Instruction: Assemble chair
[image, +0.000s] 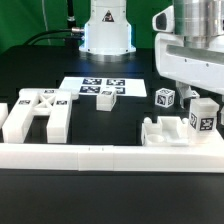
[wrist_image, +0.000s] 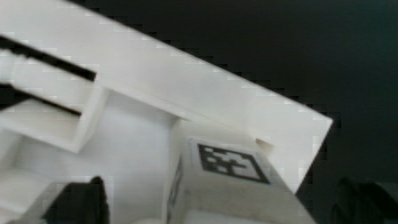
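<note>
The chair parts lie loose on the black table. A large H-shaped white part (image: 35, 115) is at the exterior view's left. A small tagged cube (image: 165, 98), a tagged white block (image: 203, 116) and a low ribbed part (image: 163, 131) sit at the right. My gripper (image: 195, 96) hangs just above the tagged block. In the wrist view the white part (wrist_image: 169, 120) with its tag (wrist_image: 231, 160) is at the bottom middle. My gripper (wrist_image: 222, 205) is open, its dark fingertips (wrist_image: 80, 200) wide apart over the part, and the far finger is clear of the part's edge.
The marker board (image: 95, 88) lies flat behind the parts, in front of the robot base (image: 105, 30). A long white border rail (image: 110, 156) runs along the table's front edge. Cables lie at the back left.
</note>
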